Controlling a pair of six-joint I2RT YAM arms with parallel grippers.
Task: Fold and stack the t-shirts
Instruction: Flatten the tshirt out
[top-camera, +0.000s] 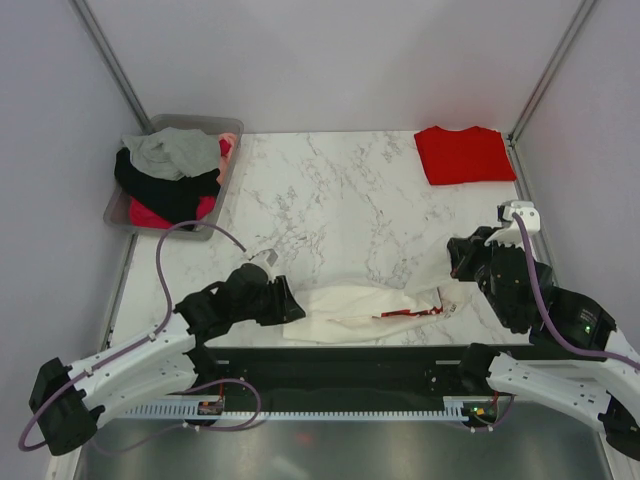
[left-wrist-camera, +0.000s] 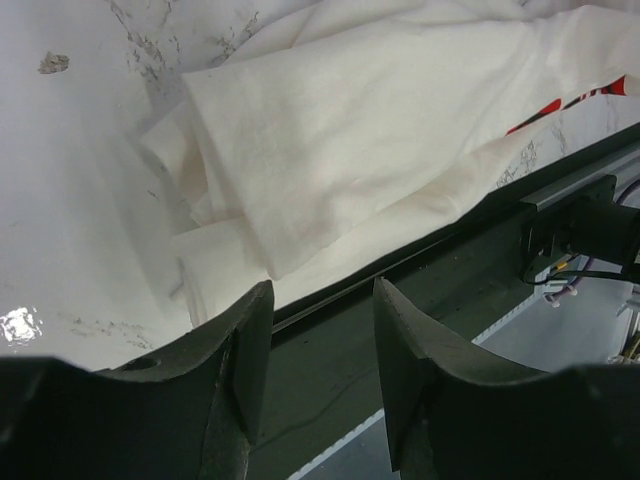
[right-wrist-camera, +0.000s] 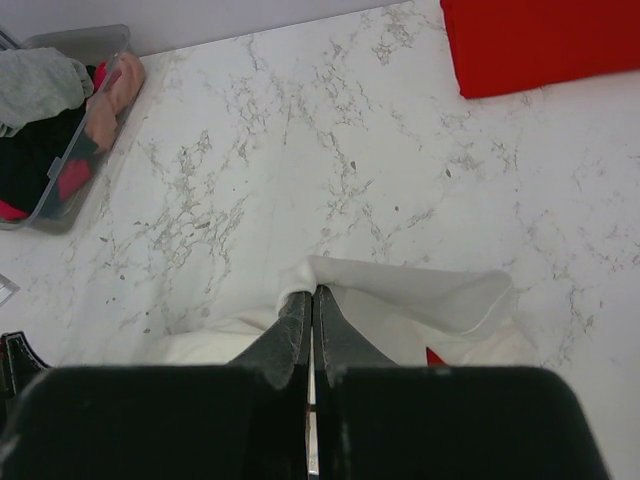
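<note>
The cream-white t-shirt lies bunched in a long strip along the table's near edge, a bit of its red print showing. My left gripper is at the strip's left end; in the left wrist view it is open and empty over the dark table edge, the cloth just beyond it. My right gripper is at the strip's right end, and in the right wrist view it is shut on a fold of the cream cloth. The red t-shirt lies folded at the back right.
A grey bin at the back left holds grey, black and pink-red clothes. A dark rail runs along the table's near edge under the cream shirt. A small white cable mount sits on the left gripper.
</note>
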